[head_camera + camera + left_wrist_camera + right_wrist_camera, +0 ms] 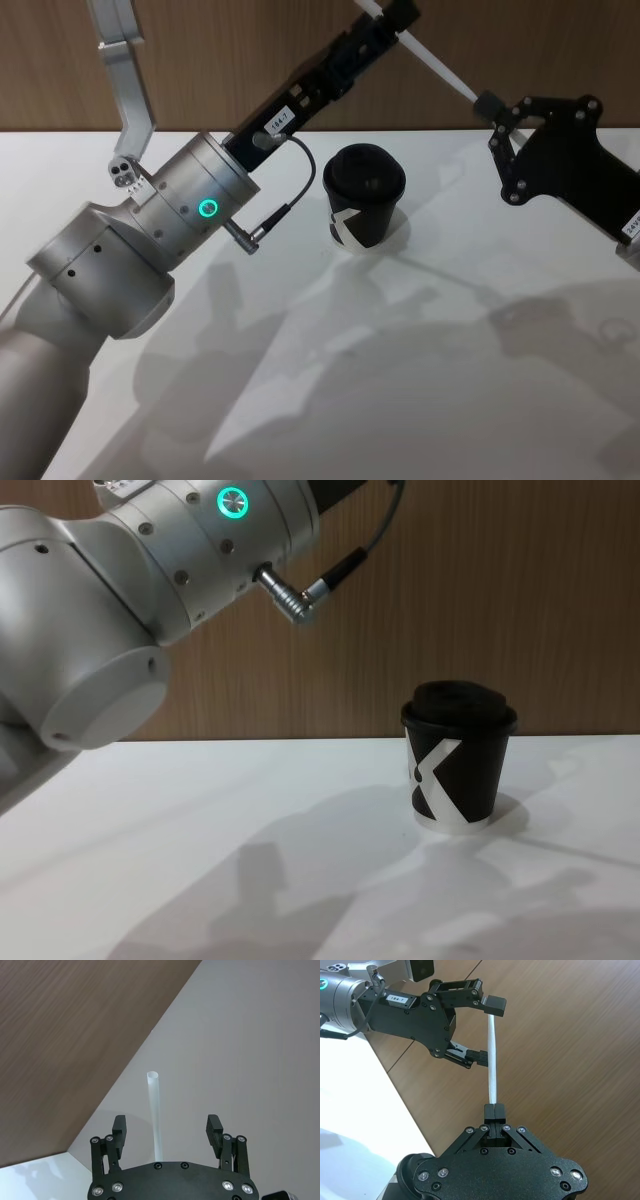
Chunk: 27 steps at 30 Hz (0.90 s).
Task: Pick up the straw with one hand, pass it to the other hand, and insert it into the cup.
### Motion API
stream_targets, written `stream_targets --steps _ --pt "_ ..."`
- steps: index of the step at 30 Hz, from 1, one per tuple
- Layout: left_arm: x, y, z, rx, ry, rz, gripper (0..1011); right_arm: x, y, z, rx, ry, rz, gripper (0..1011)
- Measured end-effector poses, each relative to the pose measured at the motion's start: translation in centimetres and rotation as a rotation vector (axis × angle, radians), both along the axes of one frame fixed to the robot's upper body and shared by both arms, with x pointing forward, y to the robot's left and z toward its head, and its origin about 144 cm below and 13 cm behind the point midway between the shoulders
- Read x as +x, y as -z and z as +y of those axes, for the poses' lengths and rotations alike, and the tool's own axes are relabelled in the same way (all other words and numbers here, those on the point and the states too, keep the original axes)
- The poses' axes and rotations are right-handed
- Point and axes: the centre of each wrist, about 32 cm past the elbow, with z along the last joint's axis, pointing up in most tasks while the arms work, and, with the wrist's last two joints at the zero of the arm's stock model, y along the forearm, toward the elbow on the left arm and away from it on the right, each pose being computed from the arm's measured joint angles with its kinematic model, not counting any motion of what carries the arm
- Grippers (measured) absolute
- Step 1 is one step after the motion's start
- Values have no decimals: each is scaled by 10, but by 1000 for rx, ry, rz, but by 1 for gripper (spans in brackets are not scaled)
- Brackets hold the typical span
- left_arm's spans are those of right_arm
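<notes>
The straw (435, 62) is in the air at the upper right of the head view, slanting from top centre down to the right. The right gripper (493, 1110) pinches its lower end. The left gripper (166, 1127) is spread wide around its upper end. The cup (364, 195) stands lower, at centre, on the table (450, 350).

One end of the straw (491, 1060) is hidden in the pinch of the right gripper (494, 1109). The black body of the left gripper (167, 1127) covers another stretch in its wrist view.
</notes>
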Motion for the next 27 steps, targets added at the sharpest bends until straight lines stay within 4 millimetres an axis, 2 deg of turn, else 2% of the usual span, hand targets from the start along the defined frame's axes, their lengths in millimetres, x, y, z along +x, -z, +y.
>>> stream_targets --steps 18,23,27 --pt "4 0 -6 -12 -1 -17 1000 0 0 0 0 0 0 0" --pt "5 0 -7 -13 -2 -18 904 0 0 0 0 0 0 0" --pt "5 0 -7 -14 -2 -19 785 0 0 0 0 0 0 0"
